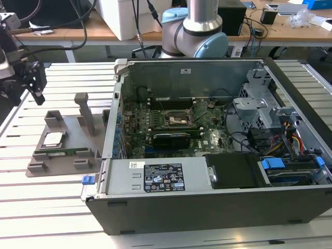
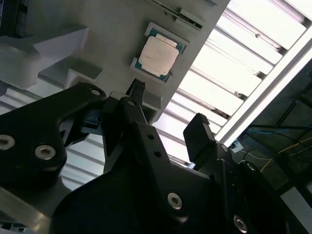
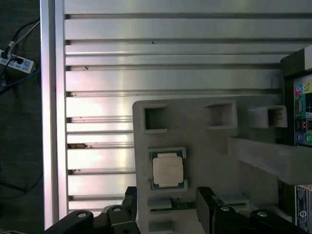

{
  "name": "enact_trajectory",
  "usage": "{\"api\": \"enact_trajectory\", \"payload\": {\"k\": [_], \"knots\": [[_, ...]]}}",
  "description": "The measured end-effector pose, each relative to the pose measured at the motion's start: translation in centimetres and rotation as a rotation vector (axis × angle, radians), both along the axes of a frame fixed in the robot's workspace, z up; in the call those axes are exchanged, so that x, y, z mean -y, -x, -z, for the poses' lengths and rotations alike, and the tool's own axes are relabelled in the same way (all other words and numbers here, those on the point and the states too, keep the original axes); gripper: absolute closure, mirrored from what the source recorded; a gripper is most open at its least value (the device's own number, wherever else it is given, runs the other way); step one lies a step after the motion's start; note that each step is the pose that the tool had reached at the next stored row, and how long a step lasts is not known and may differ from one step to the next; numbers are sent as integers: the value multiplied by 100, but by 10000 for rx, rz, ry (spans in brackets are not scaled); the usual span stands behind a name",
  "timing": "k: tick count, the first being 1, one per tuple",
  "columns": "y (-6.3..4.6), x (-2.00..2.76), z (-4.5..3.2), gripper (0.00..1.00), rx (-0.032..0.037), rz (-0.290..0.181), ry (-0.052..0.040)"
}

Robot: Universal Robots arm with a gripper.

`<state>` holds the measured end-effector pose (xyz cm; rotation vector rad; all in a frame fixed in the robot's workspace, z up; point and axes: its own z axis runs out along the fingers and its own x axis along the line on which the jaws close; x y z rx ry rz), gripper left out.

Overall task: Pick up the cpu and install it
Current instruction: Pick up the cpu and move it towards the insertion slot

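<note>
Aluminium desk (image 1: 46, 218): pale slatted profiles; an open computer case (image 1: 207, 205) sits nearest in the exterior view, with a grey holder tray (image 1: 59, 155) at that view's left.
Room behind: a wooden tabletop (image 1: 98, 32) strewn with cables and boxes.
cpu (image 3: 167, 169): flat square, silvery top plate, thin green rim, lying in a recess of the tray.
End effector (image 3: 166, 195): black fingers apart, holding nothing, hovering above the cpu without touching it.

Open computer case (image 1: 207, 207) lies on the slatted bench (image 1: 46, 207); grey holder tray (image 1: 75, 136) sits just beside it, toward the bench's edge at the exterior view's left.
</note>
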<state>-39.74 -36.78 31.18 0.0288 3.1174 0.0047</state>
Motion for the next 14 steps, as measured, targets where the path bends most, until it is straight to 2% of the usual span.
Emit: {"api": "enact_trajectory", "payload": {"k": [1, 3, 14], "knots": [[0, -3, 54, 40, -1, -1, 0], [0, -6, 107, 40, -1, 0, 0], [0, -9, 293, 40, -1, 0, 0]]}}
